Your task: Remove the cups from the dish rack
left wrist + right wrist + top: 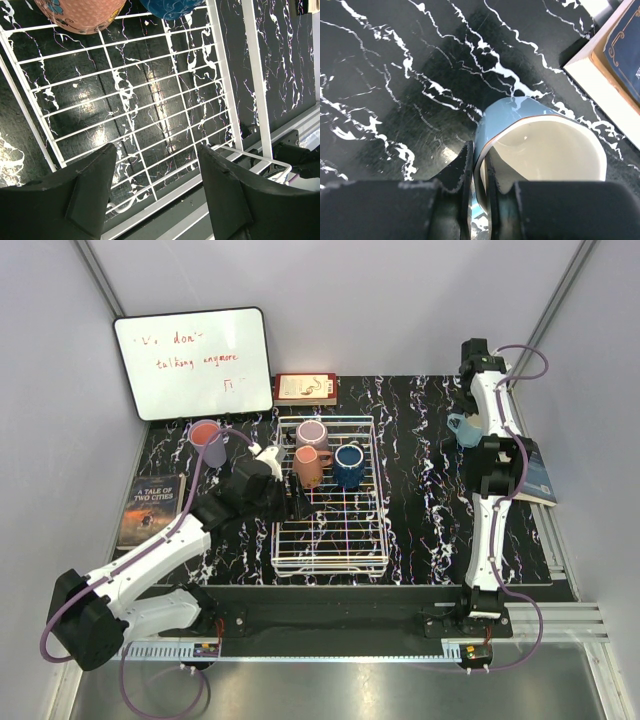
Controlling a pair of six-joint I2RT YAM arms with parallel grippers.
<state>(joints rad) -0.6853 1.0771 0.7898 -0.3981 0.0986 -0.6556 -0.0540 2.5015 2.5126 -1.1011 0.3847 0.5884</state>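
Pale-blue cup [540, 145]: outside the rack, over the right part of the table [420, 500], near a blue book [615, 55]. It has a smooth glazed wall, a white inside and a thin dark line at the rim (whether its base touches the table, I cannot tell).
Right gripper [479, 175]: closed almost fully on the cup's wall, one finger inside and one outside. I think the rim is pinched because it is the easiest part to reach from above, and this grip keeps the cup upright.
Left gripper [157, 185]: jaws wide apart and holding nothing, well above the bare grid at the left side of the dish rack [330, 540]. It is probably lined up there for the next cup.
Cups in the rack: the mauve cup [312, 432] stands farthest. The terracotta cup [310, 465] and the dark blue cup [348, 466] stand side by side in front of it. All three are upside down, in the far half (the near half is only wire).
Pink cup [208, 438]: on the table left of the rack, apart from it, so it looks already unloaded.
Progress: three cups remain inside, by my judgement.
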